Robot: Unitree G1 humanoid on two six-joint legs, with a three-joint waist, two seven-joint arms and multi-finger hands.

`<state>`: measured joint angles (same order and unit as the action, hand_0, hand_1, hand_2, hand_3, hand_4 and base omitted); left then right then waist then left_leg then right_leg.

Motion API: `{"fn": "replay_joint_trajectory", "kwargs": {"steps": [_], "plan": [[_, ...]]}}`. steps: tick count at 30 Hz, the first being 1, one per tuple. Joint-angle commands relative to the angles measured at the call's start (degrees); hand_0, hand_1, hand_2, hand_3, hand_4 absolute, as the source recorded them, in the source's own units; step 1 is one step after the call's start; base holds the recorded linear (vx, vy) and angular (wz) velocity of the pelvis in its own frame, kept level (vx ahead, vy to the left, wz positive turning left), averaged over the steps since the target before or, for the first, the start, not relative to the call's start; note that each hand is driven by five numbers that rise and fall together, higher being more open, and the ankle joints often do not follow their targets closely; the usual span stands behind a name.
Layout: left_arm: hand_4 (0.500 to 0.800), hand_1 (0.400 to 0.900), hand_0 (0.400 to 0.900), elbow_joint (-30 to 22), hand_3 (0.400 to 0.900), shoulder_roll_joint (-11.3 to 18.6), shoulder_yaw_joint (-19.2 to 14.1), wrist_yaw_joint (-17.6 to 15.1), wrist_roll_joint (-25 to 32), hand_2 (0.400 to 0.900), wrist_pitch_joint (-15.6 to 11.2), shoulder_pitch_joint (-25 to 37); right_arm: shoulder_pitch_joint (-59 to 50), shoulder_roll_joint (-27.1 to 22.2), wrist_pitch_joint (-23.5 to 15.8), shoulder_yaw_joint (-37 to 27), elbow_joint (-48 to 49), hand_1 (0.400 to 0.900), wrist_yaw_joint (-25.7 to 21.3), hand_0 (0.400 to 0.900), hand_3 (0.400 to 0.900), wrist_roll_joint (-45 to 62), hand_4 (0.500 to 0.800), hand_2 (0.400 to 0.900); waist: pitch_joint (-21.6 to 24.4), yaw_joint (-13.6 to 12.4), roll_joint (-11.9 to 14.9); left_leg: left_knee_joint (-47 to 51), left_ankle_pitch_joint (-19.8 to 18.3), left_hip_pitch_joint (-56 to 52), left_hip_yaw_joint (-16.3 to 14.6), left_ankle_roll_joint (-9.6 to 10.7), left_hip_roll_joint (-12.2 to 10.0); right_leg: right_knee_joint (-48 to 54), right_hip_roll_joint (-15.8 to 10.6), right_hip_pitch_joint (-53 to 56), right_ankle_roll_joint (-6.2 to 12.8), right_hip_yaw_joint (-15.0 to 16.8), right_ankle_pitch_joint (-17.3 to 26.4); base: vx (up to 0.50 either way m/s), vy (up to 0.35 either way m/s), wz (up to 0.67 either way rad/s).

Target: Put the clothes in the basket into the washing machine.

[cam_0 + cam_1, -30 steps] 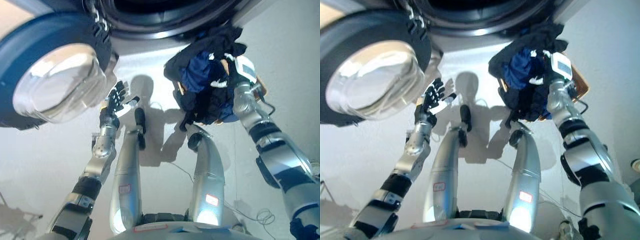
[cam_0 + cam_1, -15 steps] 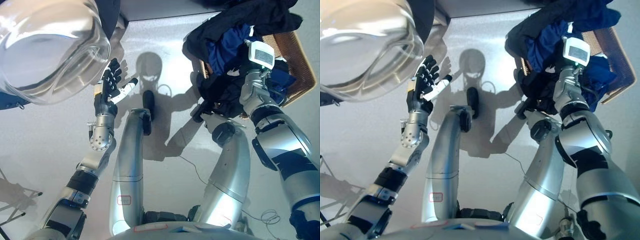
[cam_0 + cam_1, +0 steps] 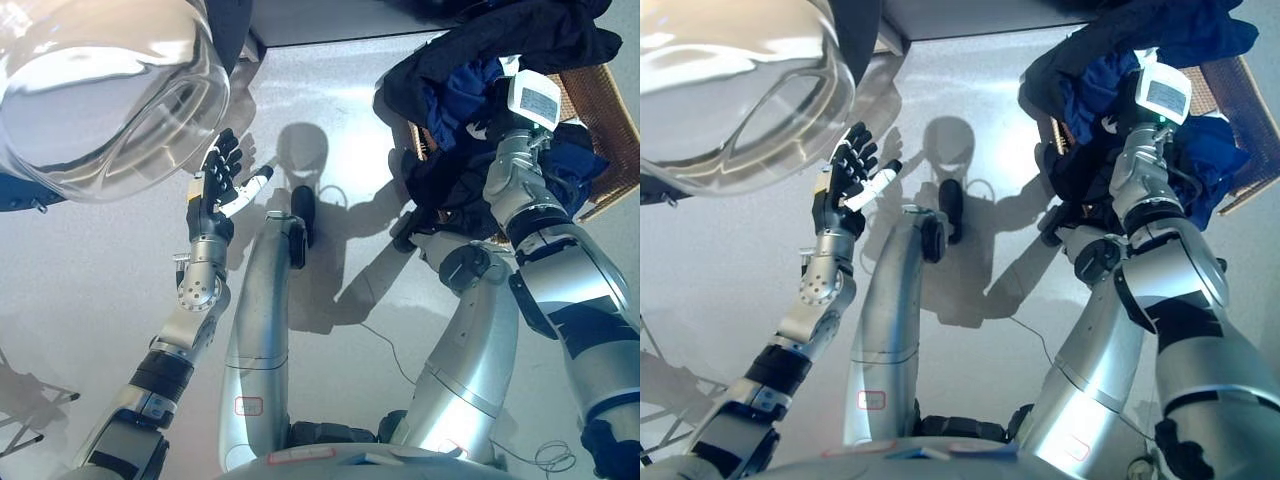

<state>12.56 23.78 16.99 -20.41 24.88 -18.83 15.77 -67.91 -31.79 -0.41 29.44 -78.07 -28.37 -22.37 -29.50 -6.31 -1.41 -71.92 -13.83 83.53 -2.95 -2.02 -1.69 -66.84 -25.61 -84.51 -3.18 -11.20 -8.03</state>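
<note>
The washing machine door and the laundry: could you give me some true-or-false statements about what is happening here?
1. The glass washing machine door stands open. True.
2. The left hand grips a shirt. False: its fingers are spread and it holds nothing.
3. The clothes are dark and blue. True.
4. The wicker basket sits on the robot's left. False: it is on its right.
5. The right hand's fingers show clearly. False: the clothes hide them.

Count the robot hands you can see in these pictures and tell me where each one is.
1. The left hand is raised, fingers spread, just below the washing machine door. The right hand is hidden in the dark and blue clothes heaped over the wicker basket.
</note>
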Motion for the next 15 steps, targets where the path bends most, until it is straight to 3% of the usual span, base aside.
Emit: {"fn": "replay_joint_trajectory", "kwargs": {"steps": [1, 8, 12, 15], "plan": [[0.800, 0.900, 0.900, -3.6, 0.900, -2.2, -1.4, -0.1, 0.4, 0.900, -3.6, -4.7, 9.1, 0.6, -1.2, -0.8, -1.1, 0.400, -0.4, 0.400, 0.400, 3.5, 0.500, 0.400, 8.5, 1.4, -4.3, 5.0, 1.4, 1.1, 1.1, 0.3, 1.7, -1.8, 1.0, -5.4, 6.97, -1.9, -2.1, 0.02, 0.007, -0.06], [0.800, 0.900, 0.900, -2.6, 0.900, -2.4, -5.0, -1.9, -0.2, 0.900, -3.4, -7.0, 14.0, -2.3, -4.6, -5.1, 10.8, 0.400, -2.6, 0.400, 0.400, 11.3, 0.500, 0.400, 10.3, 3.7, -2.3, 7.4, 2.3, 0.1, 1.0, 0.9, 1.5, 1.4, 2.2, -3.4, 7.22, -3.1, -0.7, 0.03, 0.005, -0.07], [0.800, 0.900, 0.900, -2.7, 0.900, -2.4, -8.9, -3.3, -0.4, 0.900, -3.3, -9.3, 22.6, -5.6, -8.1, -11.0, 34.8, 0.400, -3.4, 0.400, 0.400, 16.4, 0.500, 0.400, 10.8, 6.3, -0.6, 9.3, 2.5, -1.5, 1.1, 1.4, 1.2, 3.8, 3.2, -0.7, 7.54, -4.3, -0.5, 0.03, -0.012, -0.11], [0.800, 0.900, 0.900, -2.6, 0.900, -2.2, -10.2, -3.4, -0.2, 0.900, -3.2, -11.1, 31.3, -5.8, -12.0, -18.9, 52.0, 0.400, -2.7, 0.400, 0.400, 22.4, 0.500, 0.400, 11.2, 7.6, 0.4, 11.5, 2.7, -3.1, 1.3, 1.8, 1.0, 6.4, 3.8, 1.7, 7.86, -5.3, -0.6, 0.02, -0.025, -0.08]]}}
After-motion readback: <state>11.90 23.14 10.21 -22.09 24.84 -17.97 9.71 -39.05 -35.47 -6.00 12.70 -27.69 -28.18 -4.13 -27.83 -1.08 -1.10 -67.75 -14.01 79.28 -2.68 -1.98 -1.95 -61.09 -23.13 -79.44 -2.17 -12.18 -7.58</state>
